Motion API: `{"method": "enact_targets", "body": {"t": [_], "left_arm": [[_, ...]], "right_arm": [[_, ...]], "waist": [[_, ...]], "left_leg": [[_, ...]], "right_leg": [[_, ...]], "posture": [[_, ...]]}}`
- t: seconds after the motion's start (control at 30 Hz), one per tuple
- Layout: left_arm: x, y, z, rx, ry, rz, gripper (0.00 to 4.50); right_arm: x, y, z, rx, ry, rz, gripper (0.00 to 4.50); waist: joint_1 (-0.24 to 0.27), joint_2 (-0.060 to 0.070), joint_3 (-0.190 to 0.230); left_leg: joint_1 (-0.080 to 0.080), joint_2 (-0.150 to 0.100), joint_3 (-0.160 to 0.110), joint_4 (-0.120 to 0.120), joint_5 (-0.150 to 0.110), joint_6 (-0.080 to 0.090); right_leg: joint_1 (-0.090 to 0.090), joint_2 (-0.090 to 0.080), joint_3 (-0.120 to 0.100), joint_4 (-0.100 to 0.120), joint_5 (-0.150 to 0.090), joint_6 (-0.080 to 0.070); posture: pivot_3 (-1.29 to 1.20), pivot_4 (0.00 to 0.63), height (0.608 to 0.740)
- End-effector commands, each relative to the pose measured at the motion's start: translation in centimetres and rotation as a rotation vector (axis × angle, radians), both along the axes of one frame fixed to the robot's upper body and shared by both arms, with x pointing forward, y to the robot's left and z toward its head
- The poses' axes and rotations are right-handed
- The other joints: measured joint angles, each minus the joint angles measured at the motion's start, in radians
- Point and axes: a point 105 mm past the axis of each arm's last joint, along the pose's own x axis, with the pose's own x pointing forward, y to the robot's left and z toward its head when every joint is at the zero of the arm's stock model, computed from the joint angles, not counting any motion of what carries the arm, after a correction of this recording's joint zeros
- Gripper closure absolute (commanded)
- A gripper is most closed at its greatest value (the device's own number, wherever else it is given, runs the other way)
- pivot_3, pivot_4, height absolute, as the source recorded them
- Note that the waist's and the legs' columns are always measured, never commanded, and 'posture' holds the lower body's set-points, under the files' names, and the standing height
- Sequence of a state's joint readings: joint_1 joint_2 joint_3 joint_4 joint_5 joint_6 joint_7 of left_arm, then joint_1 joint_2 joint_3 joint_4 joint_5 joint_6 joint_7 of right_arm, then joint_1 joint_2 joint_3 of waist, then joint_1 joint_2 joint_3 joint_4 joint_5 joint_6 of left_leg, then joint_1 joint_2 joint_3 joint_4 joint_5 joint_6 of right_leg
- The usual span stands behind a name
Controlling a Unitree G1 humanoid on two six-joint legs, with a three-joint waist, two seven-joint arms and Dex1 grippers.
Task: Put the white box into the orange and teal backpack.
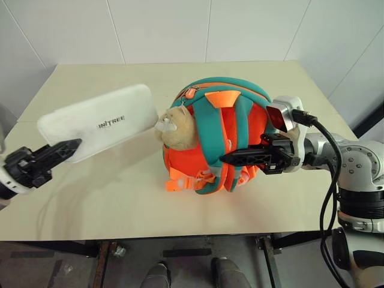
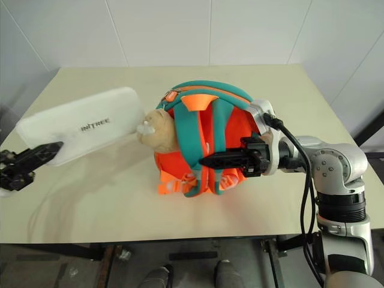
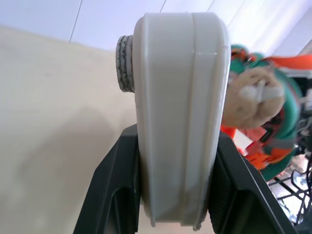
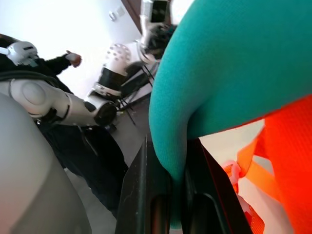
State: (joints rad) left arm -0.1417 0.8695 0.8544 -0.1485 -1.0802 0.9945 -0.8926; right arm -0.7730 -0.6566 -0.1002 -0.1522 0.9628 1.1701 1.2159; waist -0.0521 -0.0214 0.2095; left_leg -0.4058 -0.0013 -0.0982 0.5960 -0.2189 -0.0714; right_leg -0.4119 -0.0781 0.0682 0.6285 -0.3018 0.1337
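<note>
Right end effector (image 1: 231, 158): head views, clamped on a teal strap (image 1: 211, 144) of the orange and teal backpack (image 1: 217, 137), which sits mid-worktop (image 1: 120, 198).
Left end effector (image 1: 66, 147): fingers pinch one end of the white box (image 1: 99, 122), held above the worktop, beside the plush animal (image 1: 175, 128).
Left wrist view: box edge-on between both black fingers (image 3: 114, 190).
Right wrist view: teal padding (image 4: 229, 73) squeezed between the fingers.

Table (image 1: 120, 198) bare across lower left and lower centre of frame: free passage. Orange and teal backpack (image 1: 231, 129) blocks centre; plush animal (image 1: 175, 129) protrudes on its left, just beside white box (image 1: 99, 123) held upper left.
</note>
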Motion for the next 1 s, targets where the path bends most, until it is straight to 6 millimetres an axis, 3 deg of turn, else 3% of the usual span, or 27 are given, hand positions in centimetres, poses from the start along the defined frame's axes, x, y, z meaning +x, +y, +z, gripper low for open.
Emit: {"method": "enact_targets", "body": {"t": [0.03, 0.17, 0.43, 0.67, 0.87, 1.0], "left_arm": [[-1.1, -1.3, 1.4, 0.044, -0.059, -0.071, 3.16], [-0.9, -2.4, 1.4, 0.084, -0.063, -0.112, 3.16], [1.6, -3.8, 1.0, 0.214, -0.052, -0.216, 3.16], [1.7, -4.5, 1.4, 0.340, -0.055, -0.314, 3.16], [2.1, -4.6, 2.9, 0.451, -0.107, -0.364, 3.16], [3.1, -5.4, 2.3, 0.557, -0.122, -0.388, 3.16]], "right_arm": [[-0.1, -0.1, 0.6, 0.014, -0.037, 0.010, 4.46], [-0.1, 0.1, 0.4, 0.013, -0.036, 0.014, 4.46], [-0.7, -0.2, 0.5, 0.000, -0.026, 0.044, 4.46], [-1.1, -1.1, -0.2, -0.037, -0.001, 0.061, 4.46], [-0.7, -1.0, -0.7, -0.047, -0.002, 0.045, 4.46], [-0.7, -0.8, -0.8, -0.044, 0.000, 0.050, 4.46]], "waist": [[0.000, 0.000, 0.000], [0.003, 0.000, 0.000], [0.018, 0.000, 0.000], [0.021, -0.001, 0.000], [0.021, -0.001, 0.001], [0.021, -0.001, 0.001]], "left_leg": [[0.000, 0.000, 0.000, 0.000, 0.000, 0.000], [0.001, 0.000, 0.000, 0.001, 0.000, 0.000], [0.000, 0.000, 0.000, 0.001, 0.000, 0.000], [0.000, 0.000, 0.001, 0.000, -0.001, 0.001], [0.000, 0.000, 0.001, 0.000, -0.001, 0.001], [-0.001, 0.000, 0.001, 0.000, -0.001, 0.001]], "right_leg": [[0.000, 0.000, 0.000, 0.000, 0.000, 0.000], [0.001, 0.000, 0.000, -0.001, 0.000, -0.001], [0.001, 0.000, 0.000, -0.001, 0.000, -0.001], [0.001, 0.000, 0.000, -0.003, 0.000, -0.001], [0.001, 0.001, 0.000, -0.002, 0.000, -0.001], [0.001, 0.001, 0.000, -0.002, 0.000, -0.001]], "posture": [[0.00, 0.150, 0.740], [0.00, 0.150, 0.740], [0.00, 0.150, 0.740], [0.00, 0.150, 0.740], [0.00, 0.150, 0.740], [0.00, 0.150, 0.740]]}}
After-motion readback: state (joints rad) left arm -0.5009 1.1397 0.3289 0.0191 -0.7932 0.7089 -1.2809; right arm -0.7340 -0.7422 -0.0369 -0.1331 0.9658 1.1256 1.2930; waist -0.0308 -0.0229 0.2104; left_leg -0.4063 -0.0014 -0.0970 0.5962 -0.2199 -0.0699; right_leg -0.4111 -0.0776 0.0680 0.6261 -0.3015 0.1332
